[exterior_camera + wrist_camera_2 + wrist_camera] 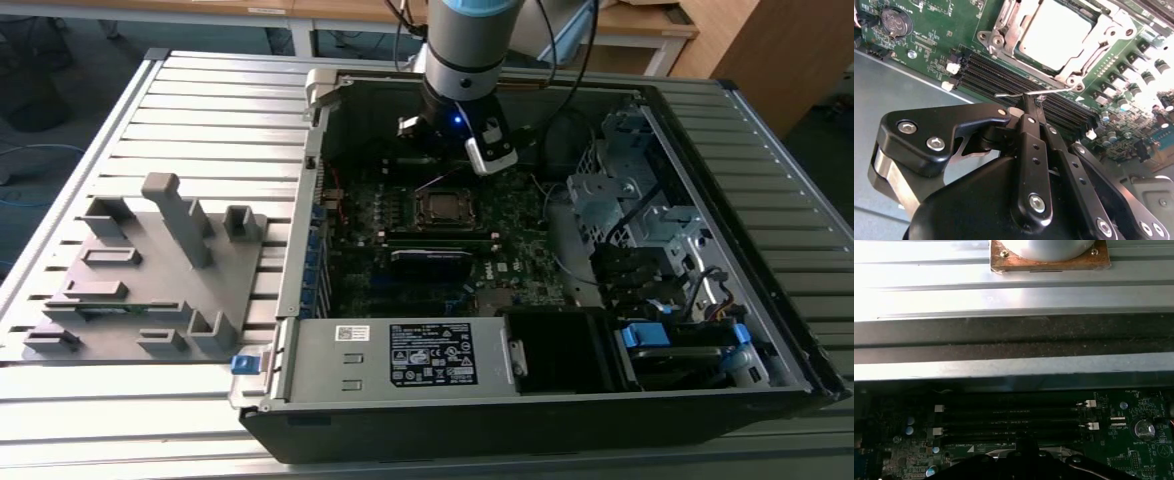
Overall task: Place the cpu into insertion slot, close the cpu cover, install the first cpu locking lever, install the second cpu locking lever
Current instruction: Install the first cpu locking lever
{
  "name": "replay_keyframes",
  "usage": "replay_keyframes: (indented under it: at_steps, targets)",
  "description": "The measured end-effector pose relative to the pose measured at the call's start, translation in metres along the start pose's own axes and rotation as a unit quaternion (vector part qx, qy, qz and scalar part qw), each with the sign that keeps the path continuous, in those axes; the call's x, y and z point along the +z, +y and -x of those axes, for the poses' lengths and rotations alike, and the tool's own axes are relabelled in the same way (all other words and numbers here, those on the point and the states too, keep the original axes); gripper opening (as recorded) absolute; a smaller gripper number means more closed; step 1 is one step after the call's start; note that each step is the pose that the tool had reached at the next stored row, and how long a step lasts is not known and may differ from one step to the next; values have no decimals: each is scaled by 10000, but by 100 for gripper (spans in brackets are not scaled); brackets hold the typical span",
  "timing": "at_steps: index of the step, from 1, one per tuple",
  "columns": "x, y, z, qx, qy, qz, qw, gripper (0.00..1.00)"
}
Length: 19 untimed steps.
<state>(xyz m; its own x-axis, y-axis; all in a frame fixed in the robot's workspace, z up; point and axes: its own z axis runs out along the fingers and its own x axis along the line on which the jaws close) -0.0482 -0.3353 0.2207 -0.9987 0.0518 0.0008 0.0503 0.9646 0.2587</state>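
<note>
The cpu (pixel 1056 32) lies in the insertion slot (pixel 441 207) on the green motherboard, its pale metal top showing. The cpu cover (pixel 1004 30) is folded down flat around it as a silver frame. My gripper (pixel 1032 97) stands just beside the socket over the memory slots. Its black fingers (pixel 1026 125) are shut on a thin wire cpu locking lever (pixel 1059 90), which sticks out on both sides of the tips. In the exterior view the gripper (pixel 451 165) hangs inside the open case, just behind the socket.
Long black memory slots (pixel 1004 75) run under the gripper, with a coin battery (pixel 894 22) nearby. The case holds a power supply (pixel 400 355) in front and a drive cage (pixel 627 190) on the exterior view's right. A grey fixture (pixel 147 270) sits outside on the slatted table.
</note>
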Motion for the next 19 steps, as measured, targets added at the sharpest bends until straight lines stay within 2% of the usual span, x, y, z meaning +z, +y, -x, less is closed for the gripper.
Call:
replay_keyframes:
  at_steps: [6,10,14,19]
  targets:
    - [43,-9,54,39,-11,-4,10000,10]
    - [68,-15,58,250,-68,-9,9997,10]
    - [87,-19,58,488,-132,-14,9987,10]
    - [120,-14,57,652,-175,-16,9977,10]
